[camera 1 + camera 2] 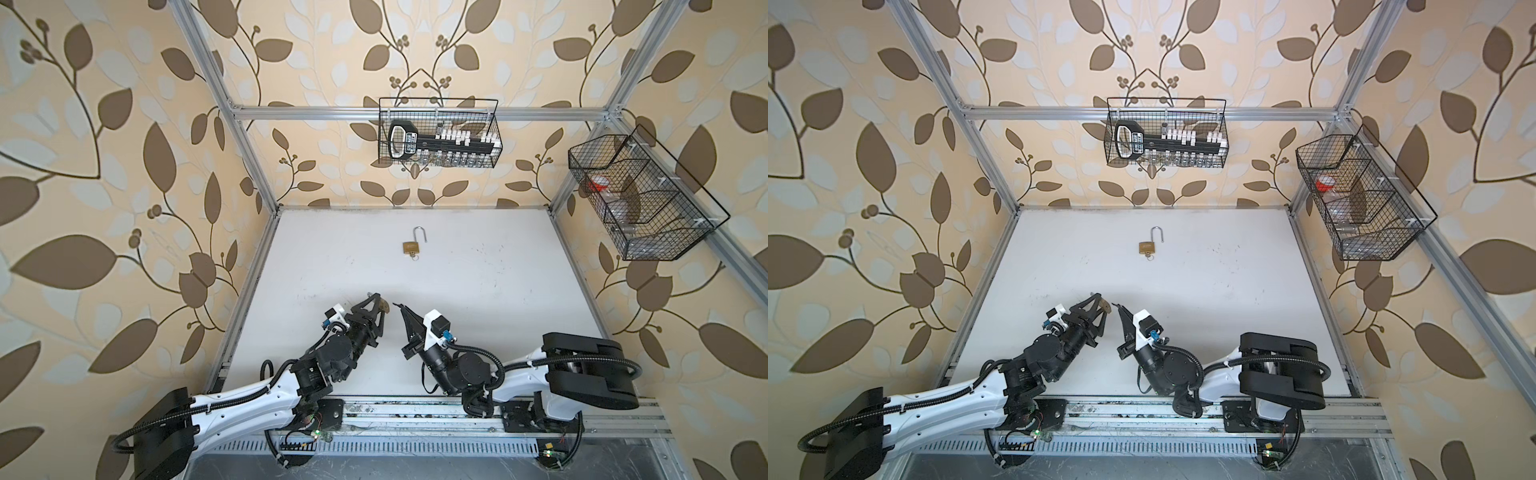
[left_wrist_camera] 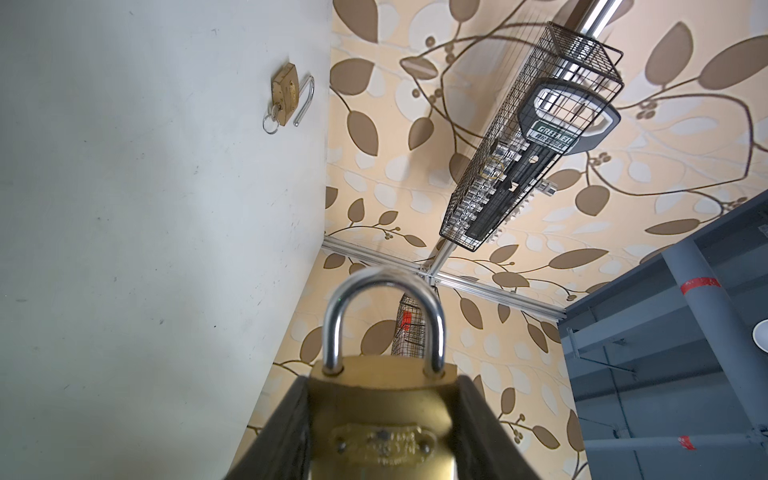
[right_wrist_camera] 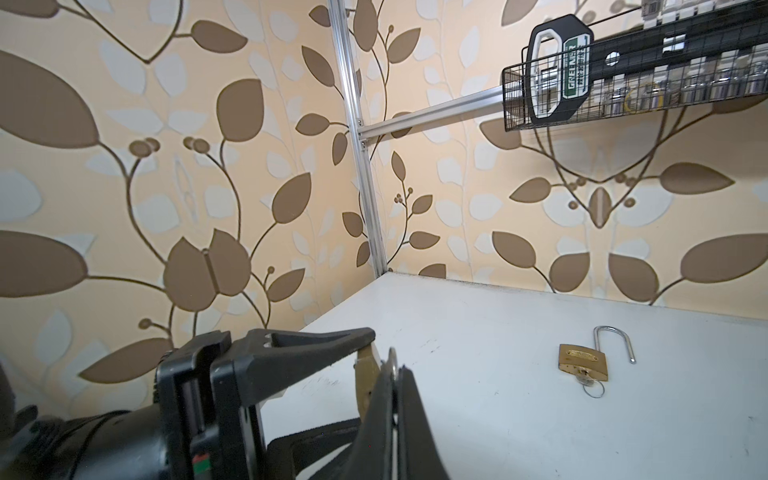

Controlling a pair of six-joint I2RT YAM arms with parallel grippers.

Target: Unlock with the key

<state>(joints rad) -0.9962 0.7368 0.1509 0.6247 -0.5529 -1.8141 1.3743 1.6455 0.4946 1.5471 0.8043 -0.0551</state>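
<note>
Our left pincer (image 1: 380, 303) pinches the brass body of a held padlock (image 2: 380, 399) between both fingers. The padlock's steel shackle is seated in both holes. At its 3 o'clock in both top views, near but apart, our right pincer (image 1: 397, 306) is pressed together on a thin metal sliver (image 3: 392, 358) seen edge-on. We cannot tell whether it is a key. Toward 12 o'clock, well apart on the white bench (image 1: 498, 311), lies 1 open padlock (image 1: 410, 247), shackle swung free, with a ringed key (image 3: 582, 377) in its base. Farther toward 12 o'clock a wire basket (image 1: 440, 133) hangs on the rail.
</note>
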